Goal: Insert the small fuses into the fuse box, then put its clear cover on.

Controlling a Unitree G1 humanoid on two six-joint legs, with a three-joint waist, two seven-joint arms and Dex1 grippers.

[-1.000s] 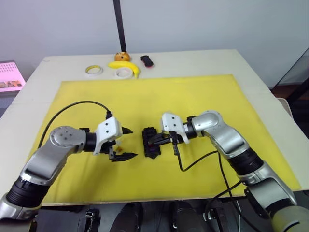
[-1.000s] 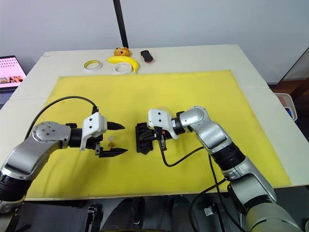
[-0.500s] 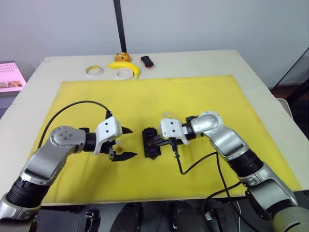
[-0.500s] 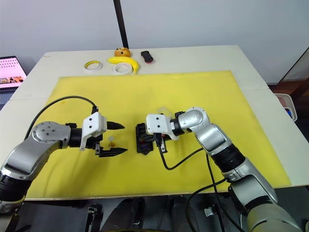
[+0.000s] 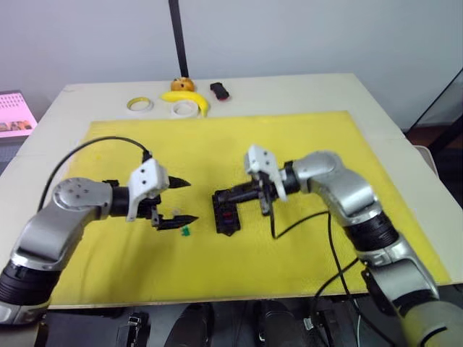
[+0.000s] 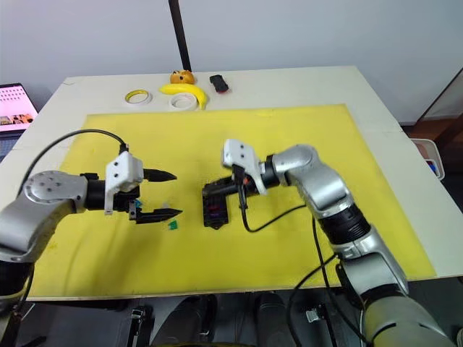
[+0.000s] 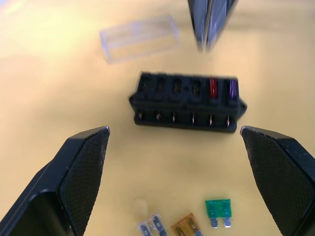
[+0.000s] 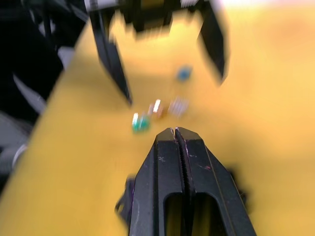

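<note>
1. Fuse box (image 5: 226, 212) lies mid yellow mat (image 5: 304, 137); stiff, light, likely to slide. Left gripper (image 5: 178, 201) spread, empty, green fuse (image 5: 185, 231) just beside it. Right gripper (image 5: 239, 196) over the box.
2. Left wrist: two fuses seated, red (image 7: 212, 87) and purple (image 7: 233, 88); three loose: green, amber (image 7: 185, 224), grey (image 7: 152, 226). One clear cover (image 7: 139, 38) beyond. Tiny, slippery; pinch the plastic heads.
3. Right wrist: fingers (image 8: 167, 157) pressed together, nothing held.

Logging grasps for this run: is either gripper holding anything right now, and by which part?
Nothing is held. The left gripper is wide open above the loose fuses; the right gripper is shut, with nothing between its fingers, over the fuse box.
</note>
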